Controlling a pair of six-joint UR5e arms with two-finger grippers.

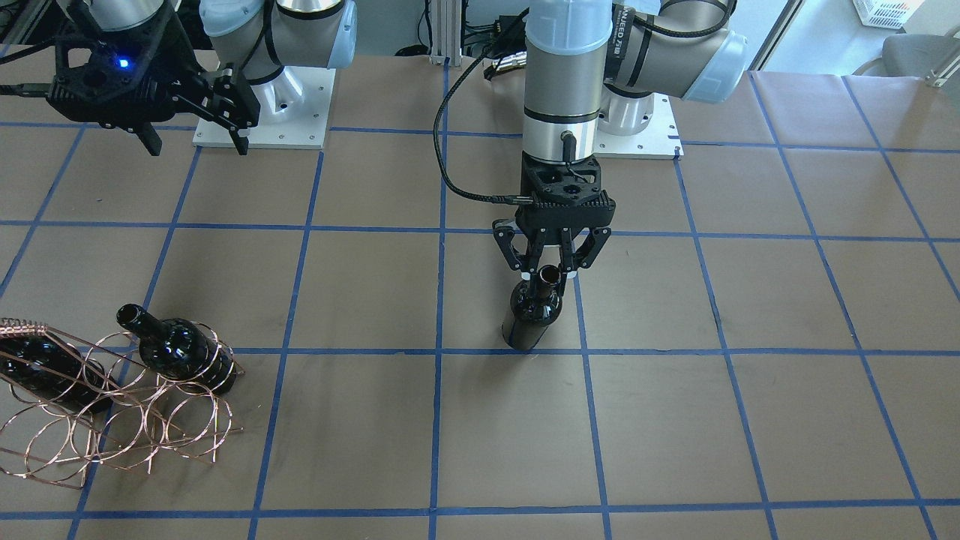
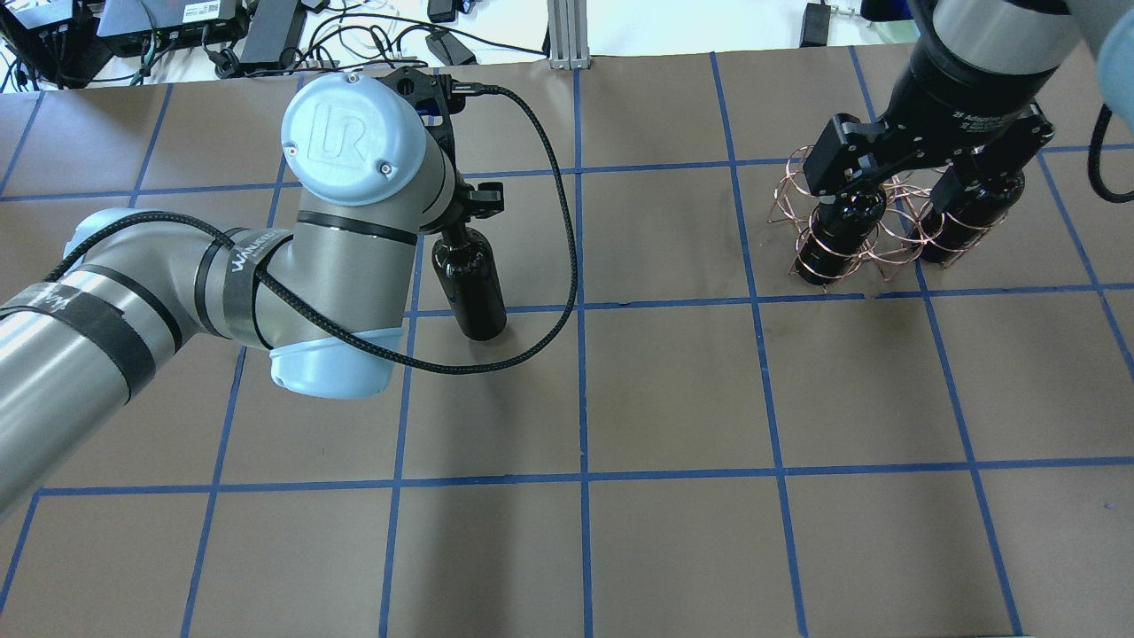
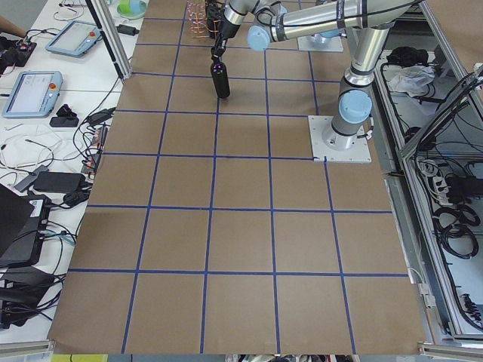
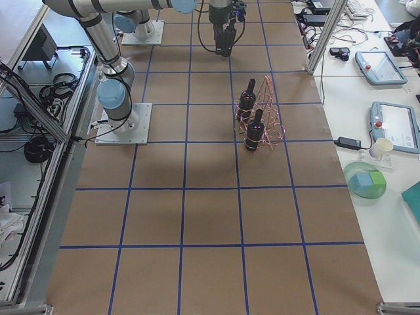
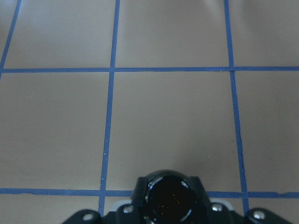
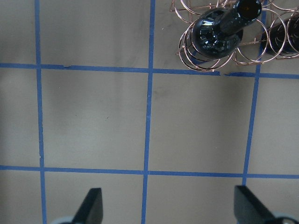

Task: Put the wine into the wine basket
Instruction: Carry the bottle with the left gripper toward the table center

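Observation:
My left gripper (image 1: 550,279) is shut on the neck of a glossy near-black wine bottle (image 1: 531,319) that is held tilted near the table's middle; I cannot tell whether its base touches the table. The left wrist view looks down on its ringed mouth (image 5: 169,198) between the fingers. The copper wire wine basket (image 1: 112,420) lies at the robot's right with two like bottles in its loops (image 1: 176,349) (image 1: 45,371). My right gripper (image 1: 193,141) is open and empty, high above the table beside the basket (image 6: 219,58).
The table is brown paper with a blue tape grid (image 1: 439,352). The two arm base plates (image 1: 262,112) (image 1: 637,127) stand at the robot's edge. Cables and devices lie beyond the far edge (image 2: 266,35).

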